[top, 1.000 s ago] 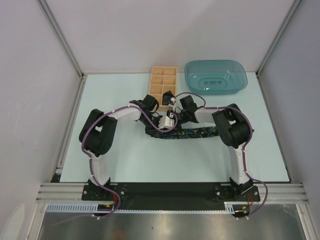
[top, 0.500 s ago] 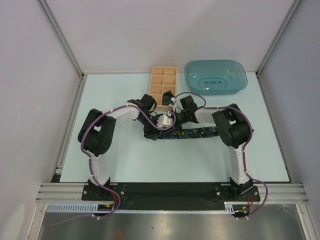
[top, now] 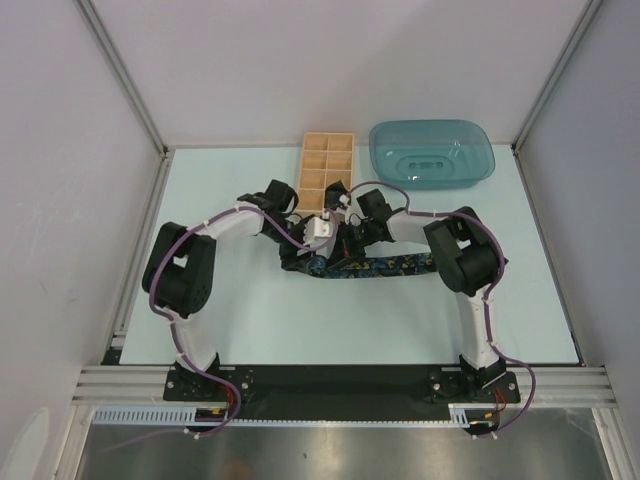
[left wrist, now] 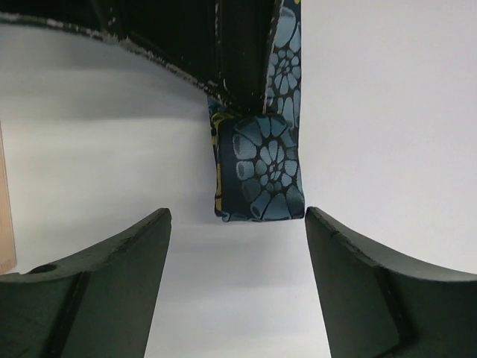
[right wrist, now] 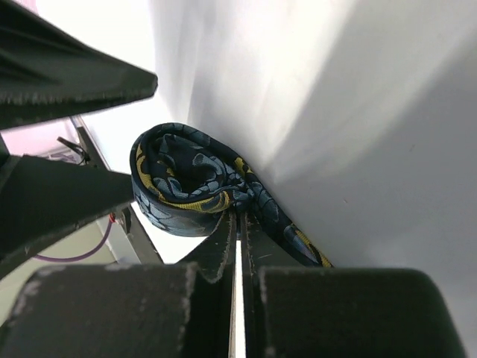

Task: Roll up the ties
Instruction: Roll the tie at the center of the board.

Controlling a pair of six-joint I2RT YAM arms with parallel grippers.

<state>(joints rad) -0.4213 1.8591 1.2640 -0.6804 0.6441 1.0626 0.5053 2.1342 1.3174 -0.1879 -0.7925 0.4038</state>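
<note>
**Roll part-made**

Tie [top: 385, 267] lies across desk [top: 250, 320] centre, one end coiled. Right pincer [right wrist: 238, 224] clenched on tie beside coil [left wrist: 259, 168]; left pincer [left wrist: 237, 215] released, coil just ahead. Nxt: prob. left grips coil w/o loosening it.

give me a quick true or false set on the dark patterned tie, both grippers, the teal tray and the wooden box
1. The left gripper has its jaws open. True.
2. The dark patterned fabric tie lies in the teal plastic tray. False: it lies on the pale table, nearer the arms.
3. One end of the tie is rolled up while the rest lies stretched out on the table. True.
4. The right gripper is wide open. False: its jaws are closed on the tie.
5. In the top view, the compartmented wooden box stands to the right of the tray. False: it stands to the left of it.
</note>
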